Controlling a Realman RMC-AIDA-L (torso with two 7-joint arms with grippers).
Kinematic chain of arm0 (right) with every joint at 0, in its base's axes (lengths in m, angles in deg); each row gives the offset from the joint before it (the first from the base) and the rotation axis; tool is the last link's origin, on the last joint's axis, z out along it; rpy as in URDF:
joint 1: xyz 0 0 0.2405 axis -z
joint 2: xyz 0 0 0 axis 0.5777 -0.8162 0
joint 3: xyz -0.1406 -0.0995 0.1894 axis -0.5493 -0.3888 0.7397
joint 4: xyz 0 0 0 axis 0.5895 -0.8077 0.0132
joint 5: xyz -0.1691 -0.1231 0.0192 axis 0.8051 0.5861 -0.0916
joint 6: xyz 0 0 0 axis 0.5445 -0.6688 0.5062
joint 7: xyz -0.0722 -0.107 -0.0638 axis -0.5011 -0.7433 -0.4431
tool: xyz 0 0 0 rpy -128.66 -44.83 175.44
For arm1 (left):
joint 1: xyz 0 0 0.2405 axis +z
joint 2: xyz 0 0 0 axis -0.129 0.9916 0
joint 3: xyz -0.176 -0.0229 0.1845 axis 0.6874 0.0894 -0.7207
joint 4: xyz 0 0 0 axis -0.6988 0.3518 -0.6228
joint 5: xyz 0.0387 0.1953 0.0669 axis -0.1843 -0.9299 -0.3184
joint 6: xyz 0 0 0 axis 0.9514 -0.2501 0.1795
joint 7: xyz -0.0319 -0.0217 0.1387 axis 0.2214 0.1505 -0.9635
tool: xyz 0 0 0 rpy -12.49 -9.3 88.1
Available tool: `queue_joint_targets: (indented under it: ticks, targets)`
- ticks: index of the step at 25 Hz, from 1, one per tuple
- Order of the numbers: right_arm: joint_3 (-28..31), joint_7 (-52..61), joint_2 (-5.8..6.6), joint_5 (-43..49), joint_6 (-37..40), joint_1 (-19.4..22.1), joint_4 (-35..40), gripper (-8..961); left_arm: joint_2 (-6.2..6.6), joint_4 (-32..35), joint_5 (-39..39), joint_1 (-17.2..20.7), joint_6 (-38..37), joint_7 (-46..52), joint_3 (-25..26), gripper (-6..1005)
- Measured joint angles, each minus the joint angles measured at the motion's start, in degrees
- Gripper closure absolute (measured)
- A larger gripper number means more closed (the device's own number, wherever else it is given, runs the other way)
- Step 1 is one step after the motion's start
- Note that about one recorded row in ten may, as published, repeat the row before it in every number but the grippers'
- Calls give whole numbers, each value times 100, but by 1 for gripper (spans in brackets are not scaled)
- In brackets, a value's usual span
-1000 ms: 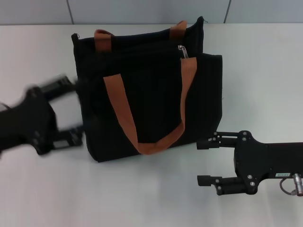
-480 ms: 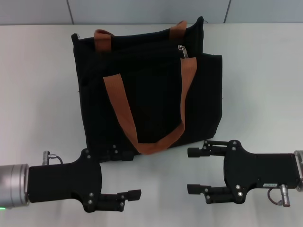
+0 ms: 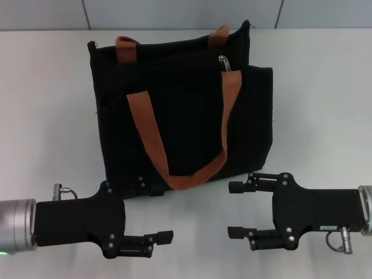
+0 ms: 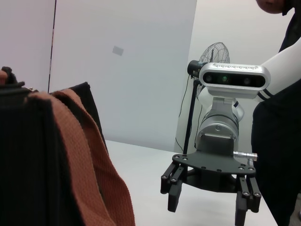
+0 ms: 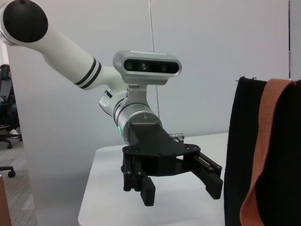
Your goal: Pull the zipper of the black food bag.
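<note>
The zipper (image 3: pixel 224 63) sits at the top of the black food bag (image 3: pixel 180 116), toward its right end, beside an orange strap (image 3: pixel 229 107). The bag stands on the white tabletop (image 3: pixel 46 104). Near its lower edge, the left claw (image 3: pixel 152 214) and the right claw (image 3: pixel 238 210) hover facing each other, both open and holding nothing

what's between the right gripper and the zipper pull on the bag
No separate object. The right gripper sits open at the black food bag's near edge; the zipper is at its far top, beside an orange strap.
</note>
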Motion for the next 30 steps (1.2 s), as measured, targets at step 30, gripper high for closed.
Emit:
queue_joint_targets:
  ticks: [30]
  targets:
    - [25, -51, 1, -60, 4, -37, 0, 214, -33, 5, -2, -15, -50, 10, -18, 170]
